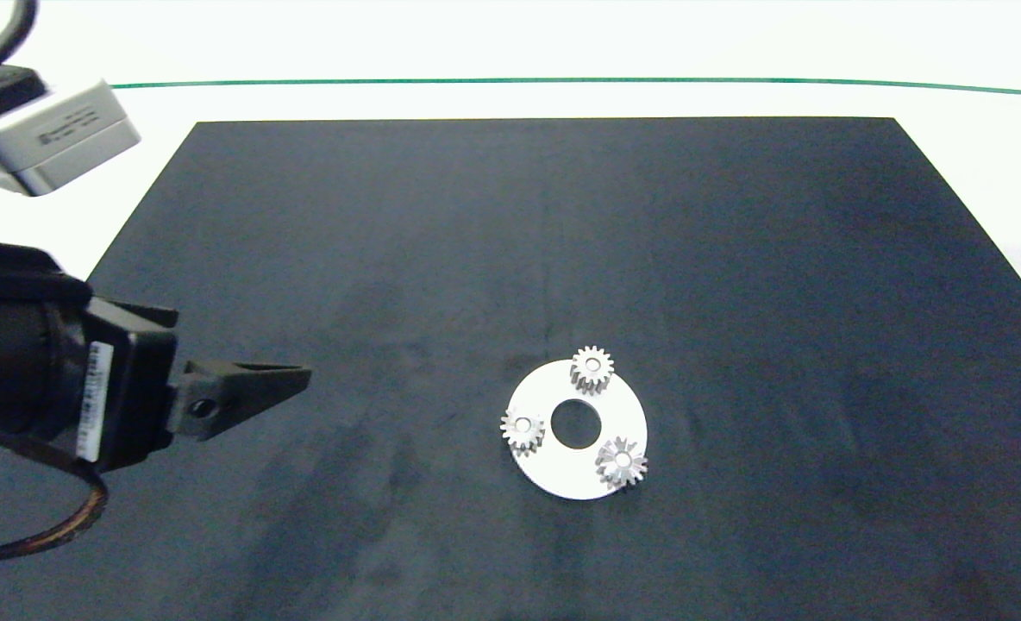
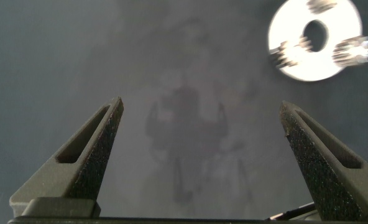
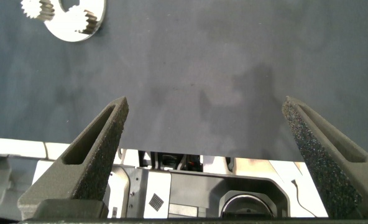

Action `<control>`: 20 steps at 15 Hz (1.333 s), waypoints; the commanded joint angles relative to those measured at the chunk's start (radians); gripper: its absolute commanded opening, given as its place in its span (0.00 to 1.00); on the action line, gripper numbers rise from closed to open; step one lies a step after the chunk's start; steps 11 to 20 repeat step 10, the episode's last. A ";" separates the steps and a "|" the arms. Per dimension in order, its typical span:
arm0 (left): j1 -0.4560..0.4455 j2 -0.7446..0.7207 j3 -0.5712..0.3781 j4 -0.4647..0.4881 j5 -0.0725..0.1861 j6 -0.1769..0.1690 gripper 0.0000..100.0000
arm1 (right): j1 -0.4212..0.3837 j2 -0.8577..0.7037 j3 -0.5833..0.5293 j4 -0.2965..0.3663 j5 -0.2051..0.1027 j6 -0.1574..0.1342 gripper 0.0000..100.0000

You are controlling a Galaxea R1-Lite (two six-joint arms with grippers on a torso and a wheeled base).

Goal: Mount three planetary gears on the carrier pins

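- The white carrier disc [image 1: 578,479] lies flat on the black mat [image 1: 735,259], a little below and right of the frame's centre in the head view, its big centre hole open.
- All three planetary gears are on the disc: one [image 1: 592,368] at its upper edge, one [image 1: 523,428] at its left edge, one [image 1: 622,461] at its lower right edge.
- Each gear shows a pale round spot in its bore, which I take to be the top of a carrier pin [image 1: 592,365] coming through. So each gear appears to sit on its own pin.
- The lower right gear looks slightly blurred and overhangs the disc rim; whether it is fully seated and level I cannot tell from these views.
- No loose gear shows anywhere else on the mat.
- The left tool [image 2: 202,155] hangs at the middle left of the head view, well apart from the disc, its two fingers spread wide with nothing between them.
- The right tool [image 3: 206,155] is outside the head view; its own camera shows it over the mat's edge with fingers wide apart and empty, the disc [image 3: 69,28] far off in the upper left of that frame.
- Judgement: the installing looks done, three of three. What may remain is only a check on the lower right gear's seating.
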 commanded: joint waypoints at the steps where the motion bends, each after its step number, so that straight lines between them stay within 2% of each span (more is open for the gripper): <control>1: 0.062 -0.120 0.073 0.001 0.003 -0.005 1.00 | -0.006 0.000 0.001 0.005 0.002 0.002 1.00; 6: 0.119 -0.223 0.179 0.001 0.002 0.004 1.00 | -0.017 -0.003 0.018 0.005 0.001 0.003 1.00; 10: 0.122 -0.278 0.233 0.001 0.015 0.006 1.00 | -0.028 -0.003 0.021 0.005 0.001 0.003 1.00; 20: 0.122 -0.278 0.233 0.001 0.015 0.006 1.00 | -0.028 -0.003 0.021 0.005 0.001 0.003 1.00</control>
